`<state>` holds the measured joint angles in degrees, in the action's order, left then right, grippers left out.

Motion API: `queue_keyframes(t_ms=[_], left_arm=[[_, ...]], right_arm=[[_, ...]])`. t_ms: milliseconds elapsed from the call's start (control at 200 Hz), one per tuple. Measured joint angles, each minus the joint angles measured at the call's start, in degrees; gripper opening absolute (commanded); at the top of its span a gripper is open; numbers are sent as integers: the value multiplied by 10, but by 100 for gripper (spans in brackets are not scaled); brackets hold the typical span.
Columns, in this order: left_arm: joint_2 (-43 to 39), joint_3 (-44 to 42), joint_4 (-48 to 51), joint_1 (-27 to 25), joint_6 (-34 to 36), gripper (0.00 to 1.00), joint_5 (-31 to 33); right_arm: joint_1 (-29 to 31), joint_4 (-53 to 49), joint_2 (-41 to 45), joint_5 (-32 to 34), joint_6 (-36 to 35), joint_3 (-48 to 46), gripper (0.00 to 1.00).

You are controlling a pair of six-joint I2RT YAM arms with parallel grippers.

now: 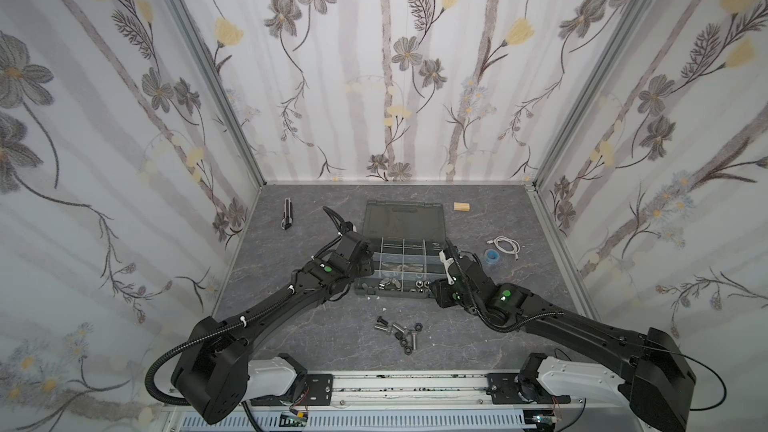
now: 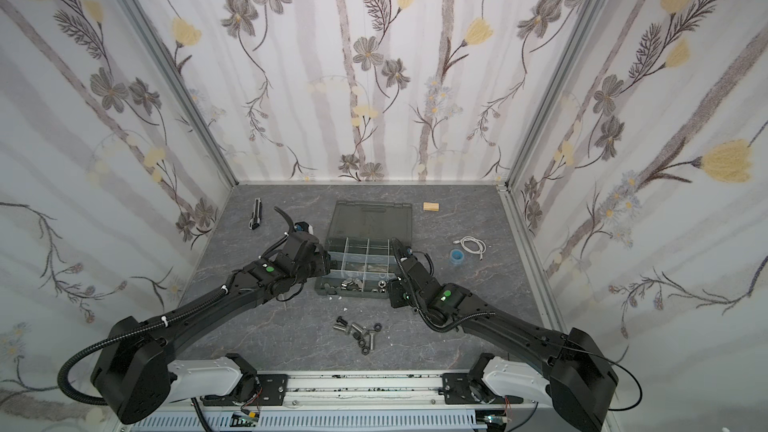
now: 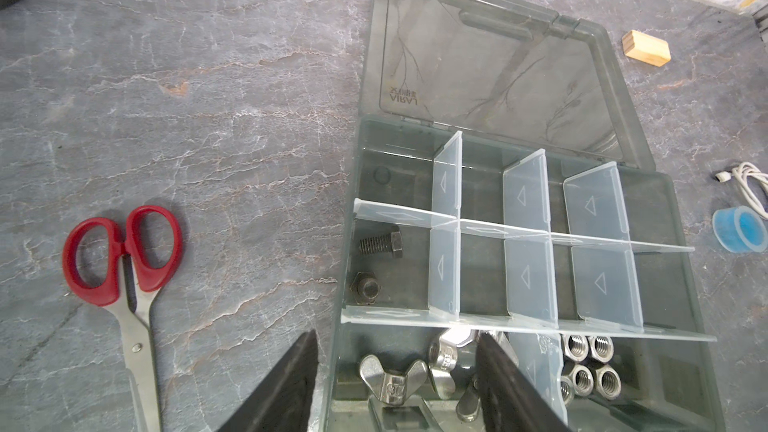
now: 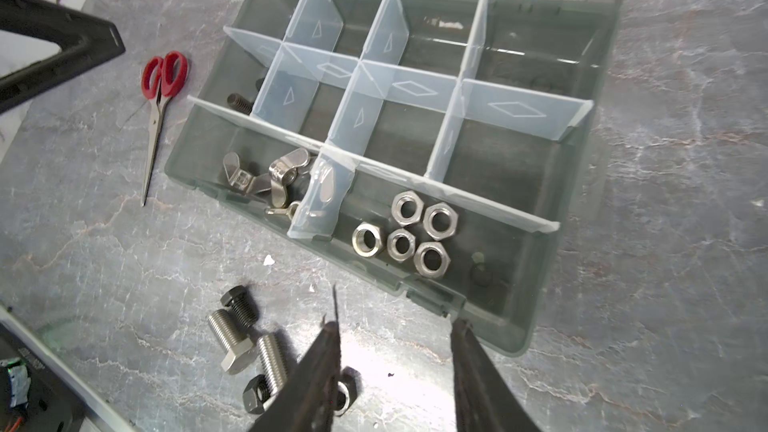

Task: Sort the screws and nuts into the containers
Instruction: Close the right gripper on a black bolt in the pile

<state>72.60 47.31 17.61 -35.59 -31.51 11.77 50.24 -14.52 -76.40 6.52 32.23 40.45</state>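
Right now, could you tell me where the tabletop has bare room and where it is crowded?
Widest bare patch: the tabletop bounded by the scissors, the utility knife and the open lid. A smaller one lies between the wooden block and the white cable. Crowded: in front of the organizer case, where the loose screws and nuts lie.

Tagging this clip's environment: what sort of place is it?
Probably a robot test booth: floral wallpaper panels in aluminium framing enclose a grey marbled tabletop on three sides; two black robot arms mount on a metal rail in front.
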Motion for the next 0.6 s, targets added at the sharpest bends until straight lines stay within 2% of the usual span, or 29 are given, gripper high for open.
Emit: queue_keyframes(t_ms=[210, 600], left_arm=[[-38, -27, -2, 2, -5, 65, 7], [-61, -55, -2, 6, -22, 65, 7]], right_arm=[[50, 5, -76, -7, -13, 49, 44], [133, 13, -241, -36, -41, 142, 43]])
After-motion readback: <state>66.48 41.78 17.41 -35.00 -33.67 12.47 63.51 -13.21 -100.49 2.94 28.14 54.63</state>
